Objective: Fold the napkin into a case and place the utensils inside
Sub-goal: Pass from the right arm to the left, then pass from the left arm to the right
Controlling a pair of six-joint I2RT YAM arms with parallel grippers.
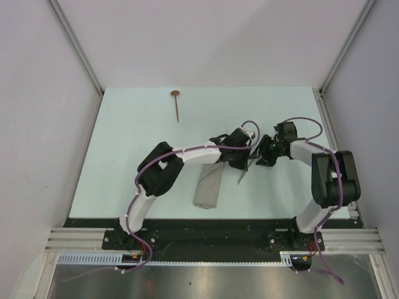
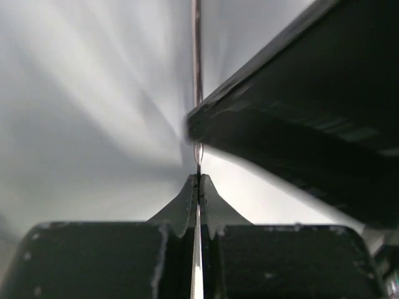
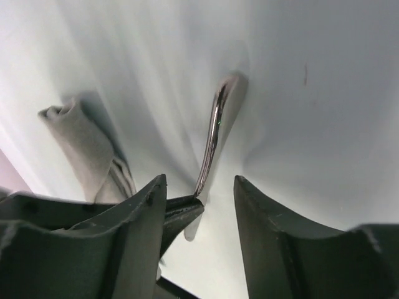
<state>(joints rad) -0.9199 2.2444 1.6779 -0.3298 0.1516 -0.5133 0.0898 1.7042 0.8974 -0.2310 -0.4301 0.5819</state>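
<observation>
Open pale-green tabletop (image 1: 124, 143) at left; centre crowded by rolled grey-beige cloth napkin (image 1: 209, 187), slim silver knife (image 1: 241, 176), black left gripper (image 1: 248, 163), right gripper (image 1: 262, 159).

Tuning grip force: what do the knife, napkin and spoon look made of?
Knife: likely polished metal, with mirror-bright highlights along a thin rigid edge, pinched in the left claw.
Napkin: matte grey-beige cloth, lying in soft rolled folds.
Spoon: copper-brown bowl, dark slim handle; too small to tell, maybe coated metal.
</observation>
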